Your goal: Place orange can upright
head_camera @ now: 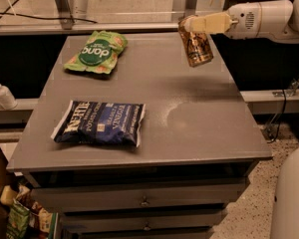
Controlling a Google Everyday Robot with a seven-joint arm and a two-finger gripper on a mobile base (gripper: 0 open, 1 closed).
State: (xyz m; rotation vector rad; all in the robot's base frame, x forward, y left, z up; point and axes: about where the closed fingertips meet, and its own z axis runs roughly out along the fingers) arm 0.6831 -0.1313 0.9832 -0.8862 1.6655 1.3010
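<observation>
The orange can [197, 48] is orange-gold with dark script lettering. It hangs slightly tilted, top end up, above the back right part of the grey table [189, 128]. My gripper [190, 24] comes in from the right on a white arm and is shut on the can's top end, holding it clear of the table surface. The can's shadow falls on the table below it.
A green snack bag [96, 51] lies at the back left of the table. A dark blue chip bag [99, 123] lies at the front left. A soap dispenser [2, 93] stands left of the table. Drawers sit below the tabletop.
</observation>
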